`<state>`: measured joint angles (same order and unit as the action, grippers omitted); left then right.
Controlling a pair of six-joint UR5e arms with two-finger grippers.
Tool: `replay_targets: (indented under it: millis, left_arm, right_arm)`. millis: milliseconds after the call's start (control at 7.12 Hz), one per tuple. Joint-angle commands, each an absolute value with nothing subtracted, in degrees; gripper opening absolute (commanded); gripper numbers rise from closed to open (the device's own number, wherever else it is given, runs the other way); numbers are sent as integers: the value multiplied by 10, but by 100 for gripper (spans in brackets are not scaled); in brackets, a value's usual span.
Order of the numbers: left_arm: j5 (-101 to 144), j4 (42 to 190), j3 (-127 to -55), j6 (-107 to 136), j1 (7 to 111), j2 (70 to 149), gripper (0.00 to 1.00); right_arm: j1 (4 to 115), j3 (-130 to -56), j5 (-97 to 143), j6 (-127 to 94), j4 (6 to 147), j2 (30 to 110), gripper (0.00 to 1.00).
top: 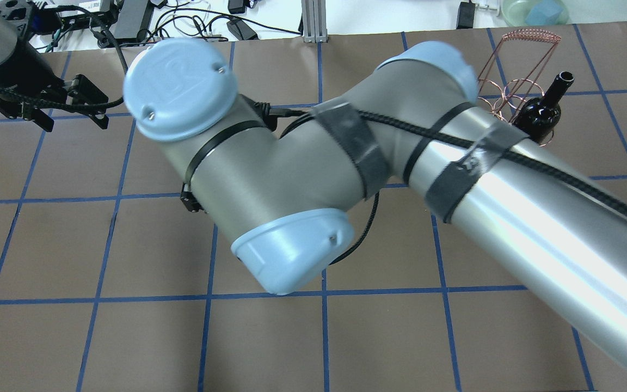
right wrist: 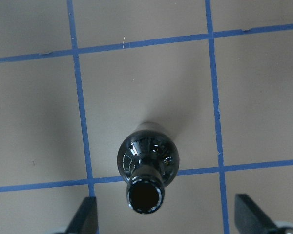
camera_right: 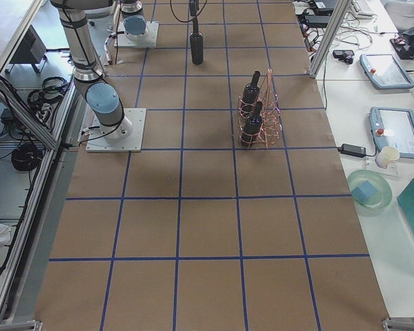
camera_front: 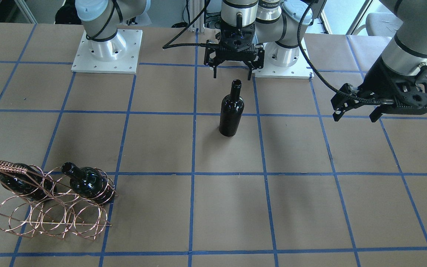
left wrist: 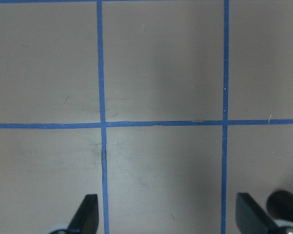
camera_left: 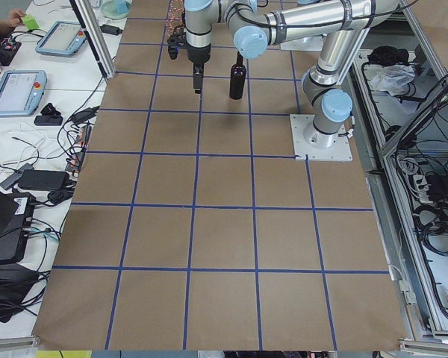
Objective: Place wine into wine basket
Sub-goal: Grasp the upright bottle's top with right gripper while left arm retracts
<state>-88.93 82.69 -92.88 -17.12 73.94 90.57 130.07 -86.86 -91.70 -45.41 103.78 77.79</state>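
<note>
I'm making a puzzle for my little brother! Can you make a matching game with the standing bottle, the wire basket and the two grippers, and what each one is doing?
Things:
1. standing bottle
2. wine basket
3. right gripper
4. left gripper

States:
A. open, over bare table
B. holds two bottles
C. upright, alone, mouth uncorked
D. open, above the upright bottle

Pairs: 1-C, 2-B, 3-D, 4-A.
</note>
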Motion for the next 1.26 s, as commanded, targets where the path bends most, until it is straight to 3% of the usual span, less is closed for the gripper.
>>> replay_targets:
  millis: [0,421,561,702,1123]
  left_arm:
    - [-894,837,-930,-241,730,896,100]
    - [-891,832,-932,-241,720,899,100]
    - [-889,832,-932,-242,714,899,100]
    - [-886,833,-933,-242,714,899,100]
    - [-883,834,-938,-242,715,900,100]
  right_arm:
    - [1316,-866,-922,-462,1047,750,96]
    - [1315,-881,-906,-463,1047,743,84]
    - [1315,-880,-905,-460,1048,742,66]
    - [1315,-879,-905,-460,1048,742,39]
    - [1315,-879,-911,-459,1056,741,13]
